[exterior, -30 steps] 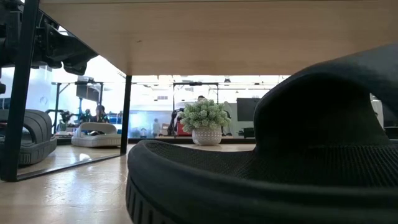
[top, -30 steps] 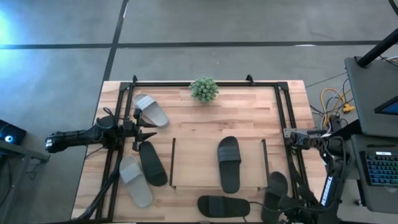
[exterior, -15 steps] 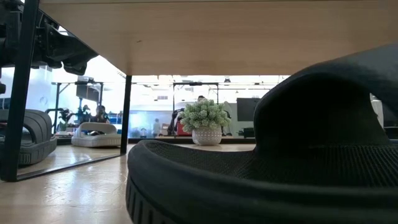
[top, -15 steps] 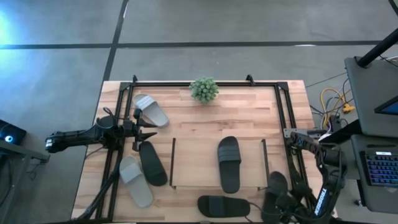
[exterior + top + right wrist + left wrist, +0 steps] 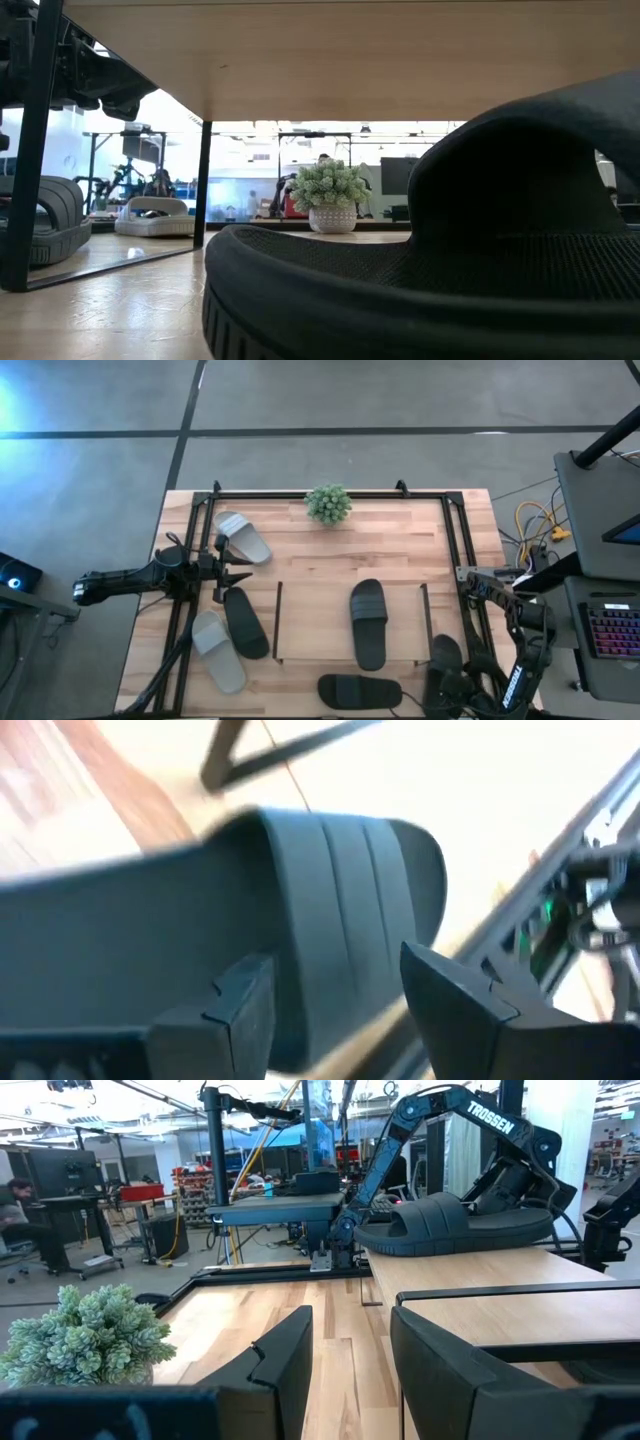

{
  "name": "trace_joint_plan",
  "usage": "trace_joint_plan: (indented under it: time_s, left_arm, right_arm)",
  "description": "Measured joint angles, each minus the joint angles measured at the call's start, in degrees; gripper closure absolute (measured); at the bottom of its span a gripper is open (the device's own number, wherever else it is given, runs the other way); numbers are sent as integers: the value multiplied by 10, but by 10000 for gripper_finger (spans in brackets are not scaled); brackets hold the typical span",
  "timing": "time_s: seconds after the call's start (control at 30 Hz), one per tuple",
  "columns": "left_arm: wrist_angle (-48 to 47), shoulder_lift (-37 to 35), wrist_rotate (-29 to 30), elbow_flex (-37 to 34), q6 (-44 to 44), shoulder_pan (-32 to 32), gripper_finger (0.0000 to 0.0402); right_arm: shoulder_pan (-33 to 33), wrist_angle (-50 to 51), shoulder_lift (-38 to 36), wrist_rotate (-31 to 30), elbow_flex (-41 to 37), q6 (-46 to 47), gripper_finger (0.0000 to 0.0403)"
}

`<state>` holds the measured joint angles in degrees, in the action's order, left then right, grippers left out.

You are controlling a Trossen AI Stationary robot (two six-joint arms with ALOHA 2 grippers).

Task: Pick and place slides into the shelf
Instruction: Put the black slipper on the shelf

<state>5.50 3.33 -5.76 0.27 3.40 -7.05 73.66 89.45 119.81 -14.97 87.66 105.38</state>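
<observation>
The shelf [image 5: 300,622], a low rack with a light wood top, stands mid-table with one black slide [image 5: 368,622] on it. Another black slide [image 5: 443,658] lies at the shelf's right, near the front edge; my right gripper [image 5: 335,1005] hovers open over its ribbed strap [image 5: 340,890]. A third black slide [image 5: 358,691] lies on the table by the near edge and fills the low view [image 5: 420,280]. On the left lie a black slide [image 5: 245,622] and two grey slides [image 5: 243,538] [image 5: 217,650]. My left gripper [image 5: 236,572] stands open between them, holding nothing. My right gripper's fingers [image 5: 235,1010] stand at either side of the black slide's strap [image 5: 340,890], coming from above. Whether they touch it I cannot tell. The slide lies on the table.
A small potted plant [image 5: 328,504] stands at the far edge, also in the left wrist view [image 5: 85,1335]. A black tube frame [image 5: 455,540] runs around the working area. Bare wood lies between the plant and the shelf.
My right arm has moved its gripper a little away from the table's near edge and lower over the black slide at the near right. The slides and my left arm have kept still.
</observation>
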Motion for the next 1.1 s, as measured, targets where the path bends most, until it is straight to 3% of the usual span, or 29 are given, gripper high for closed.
trace_joint_plan:
  time_s: [0.27,0.6,1.1]
  left_arm:
    - [0,0,0,0,0,0,278]
    - [0,0,0,0,0,0,278]
    - [0,0,0,0,0,0,278]
  right_arm:
    - [-20,-33,0,-14,-40,6,235]
    - [-24,-45,-1,3,-87,18,322]
    - [-24,-56,-9,-5,-58,26,389]
